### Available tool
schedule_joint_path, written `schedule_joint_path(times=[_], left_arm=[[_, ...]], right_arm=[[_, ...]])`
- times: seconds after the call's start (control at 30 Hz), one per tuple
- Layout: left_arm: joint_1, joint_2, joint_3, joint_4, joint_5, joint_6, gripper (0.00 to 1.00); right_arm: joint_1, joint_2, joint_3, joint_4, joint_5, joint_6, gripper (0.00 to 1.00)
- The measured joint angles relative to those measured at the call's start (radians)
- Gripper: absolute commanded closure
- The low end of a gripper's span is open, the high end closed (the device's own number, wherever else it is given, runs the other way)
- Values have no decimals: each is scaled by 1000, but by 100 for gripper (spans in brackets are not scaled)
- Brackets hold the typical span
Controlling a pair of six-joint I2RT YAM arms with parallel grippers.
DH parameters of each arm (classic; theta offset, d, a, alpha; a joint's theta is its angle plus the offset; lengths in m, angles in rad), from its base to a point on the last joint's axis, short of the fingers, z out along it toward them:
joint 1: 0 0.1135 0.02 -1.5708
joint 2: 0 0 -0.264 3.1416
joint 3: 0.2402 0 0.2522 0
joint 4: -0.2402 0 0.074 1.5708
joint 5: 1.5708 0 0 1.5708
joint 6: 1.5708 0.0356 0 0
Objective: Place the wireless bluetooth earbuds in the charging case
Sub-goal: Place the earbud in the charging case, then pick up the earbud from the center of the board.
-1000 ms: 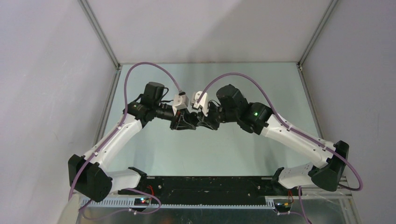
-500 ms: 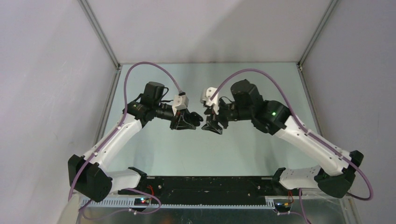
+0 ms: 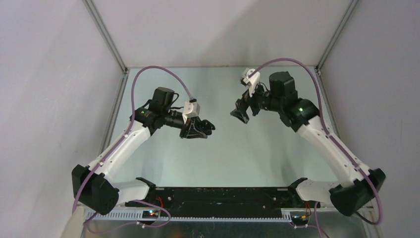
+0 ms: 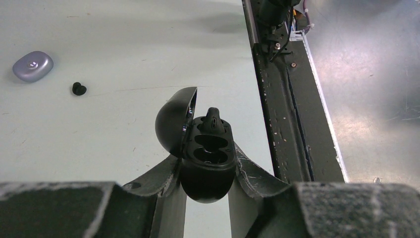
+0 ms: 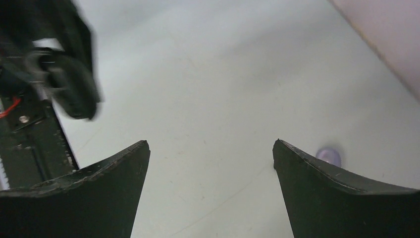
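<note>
My left gripper (image 4: 208, 166) is shut on the black charging case (image 4: 207, 163), which it holds above the table with its lid (image 4: 173, 121) swung open to the left. A black earbud (image 4: 213, 116) sticks up at the case's far end, and the two hollows nearer the camera look empty. A second black earbud (image 4: 78, 88) lies on the table far off to the left. My right gripper (image 5: 211, 144) is open with nothing between its fingers. In the top view it (image 3: 241, 113) hangs up and to the right of the left gripper (image 3: 204, 128).
A pale purple oval case (image 4: 32, 66) lies shut on the table beyond the loose black bud. Behind my right finger peeks a small pale purple rounded thing (image 5: 329, 153); bud or case, I cannot tell. The black base rail (image 4: 282, 114) runs along the near edge.
My right gripper has opened wide and drawn away from the case, up and to the right. The left gripper still holds the case in the same place.
</note>
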Motion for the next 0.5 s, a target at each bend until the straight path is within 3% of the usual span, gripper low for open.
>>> schedule_joint_path(times=[0.13,0.3,0.5], left_arm=[[0,-2,0,-3,-1,6,100],[0,-6,0,-6,-5,7,100],[0,-10,0,-5,-10,7,100]], right_arm=[[-103,116,-8,27,-10,21,1],[-221,272,-8,63,3,69,10],[-272,476,56,24,131,77,4]])
